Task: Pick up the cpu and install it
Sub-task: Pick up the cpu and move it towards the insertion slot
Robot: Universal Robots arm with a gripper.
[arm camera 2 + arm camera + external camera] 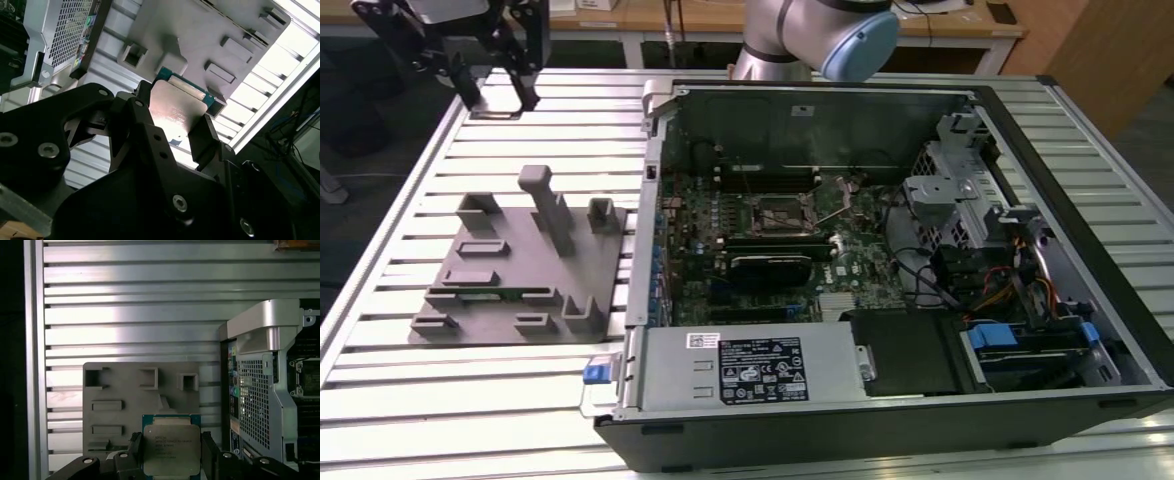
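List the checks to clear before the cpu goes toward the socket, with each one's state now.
1. cpu held between the fingers: ok, gripped on two opposite edges.
2. cpu lifted off the grey fixture plate: ok.
3. gripper clear of the table: ok, raised in the exterior view.
4. Computer case side open: ok.
5. Socket empty and unlatched: cannot tell.

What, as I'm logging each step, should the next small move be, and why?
Probably carry the silvery square cpu across to the square black socket frame in the open computer case: the black gripper grips its edges above the grey plastic fixture plate.
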